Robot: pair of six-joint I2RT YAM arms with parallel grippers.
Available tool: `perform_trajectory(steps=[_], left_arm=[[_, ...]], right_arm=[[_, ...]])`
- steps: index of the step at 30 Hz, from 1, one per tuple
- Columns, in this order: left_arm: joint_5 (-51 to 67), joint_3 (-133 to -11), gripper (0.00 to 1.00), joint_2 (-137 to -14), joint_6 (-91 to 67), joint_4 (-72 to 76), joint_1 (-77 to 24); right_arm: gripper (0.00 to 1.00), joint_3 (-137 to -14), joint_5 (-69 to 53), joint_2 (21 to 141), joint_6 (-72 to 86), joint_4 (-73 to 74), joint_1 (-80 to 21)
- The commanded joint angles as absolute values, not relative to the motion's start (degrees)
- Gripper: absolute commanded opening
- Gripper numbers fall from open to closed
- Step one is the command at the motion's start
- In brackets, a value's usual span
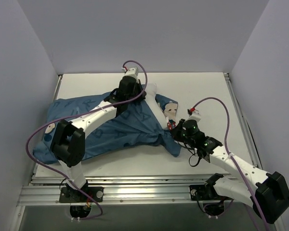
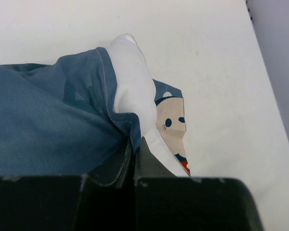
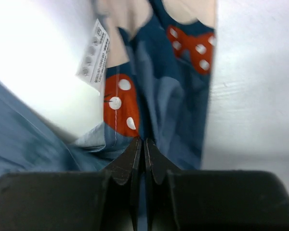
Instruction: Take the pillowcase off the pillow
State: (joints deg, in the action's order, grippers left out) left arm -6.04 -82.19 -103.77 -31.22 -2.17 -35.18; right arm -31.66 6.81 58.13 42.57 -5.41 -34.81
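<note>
- Our left gripper point(image 2: 135, 156) pinches the stitched hem of the soft blue pillowcase point(image 2: 48, 130), with the plump white pillow point(image 2: 130, 82) bulging just beside it.
- Our right gripper point(image 3: 143, 149) clamps its printed cloth.

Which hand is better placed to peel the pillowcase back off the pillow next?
Probably left: the left hand pinches the pillowcase hem beside the exposed pillow; the right hand grips bow-printed fabric.

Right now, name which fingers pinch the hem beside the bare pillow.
The left fingers, at the pillowcase hem; the right fingers clamp it by a red bow.
</note>
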Motion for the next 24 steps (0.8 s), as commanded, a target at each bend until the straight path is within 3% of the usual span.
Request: perform_trajectory(steps=[1, 7, 15, 16, 18, 19, 20, 21, 22, 24], left_arm=[[-6.78, -87.36, 0.02, -101.87, -35.32, 0.97, -29.8], [-2.65, -88.07, 0.02, -100.9, -42.26, 1.84, -26.9], [10.0, -85.96, 0.02, -101.95, -49.75, 9.67, -28.91], [10.89, -85.96, 0.02, -102.48, -49.4, 9.67, -29.35], [13.08, -85.96, 0.04, -102.66, -48.69, 9.41, -30.06], [13.36, -85.7, 0.12, -101.79, -48.17, 8.71, -30.15], [13.36, -85.17, 0.2, -100.73, -47.99, 7.48, -30.15], [12.14, -84.3, 0.28, -99.16, -46.77, 7.12, -30.23], [10.74, -82.37, 0.49, -95.31, -45.54, 6.68, -30.58], [6.18, -81.3, 0.72, -90.99, -42.2, 1.87, -31.46]], right_arm=[[0.0, -27.17, 8.97, 56.69, 44.38, 1.76, -32.09], [0.0, -23.74, 0.62, 56.86, 42.9, -1.84, -23.75], [0.0, -24.87, -15.81, 64.87, 38.94, -17.75, -23.03], [0.01, -25.57, -16.17, 64.25, 38.41, -17.58, -23.03], [0.19, -28.46, -14.95, 61.02, 36.49, -14.78, -23.03], [0.27, -29.69, -13.55, 59.78, 35.78, -10.24, -23.03], [0.51, -30.84, -10.23, 58.29, 35.08, -7.67, -22.85], [0.6, -33.29, -8.46, 55.57, 33.59, -5.21, -22.76], [0.67, -34.53, -6.78, 54.5, 32.88, -0.66, -22.68], [0.78, -36.73, -4.75, 51.61, 31.3, 3.06, -22.68]])
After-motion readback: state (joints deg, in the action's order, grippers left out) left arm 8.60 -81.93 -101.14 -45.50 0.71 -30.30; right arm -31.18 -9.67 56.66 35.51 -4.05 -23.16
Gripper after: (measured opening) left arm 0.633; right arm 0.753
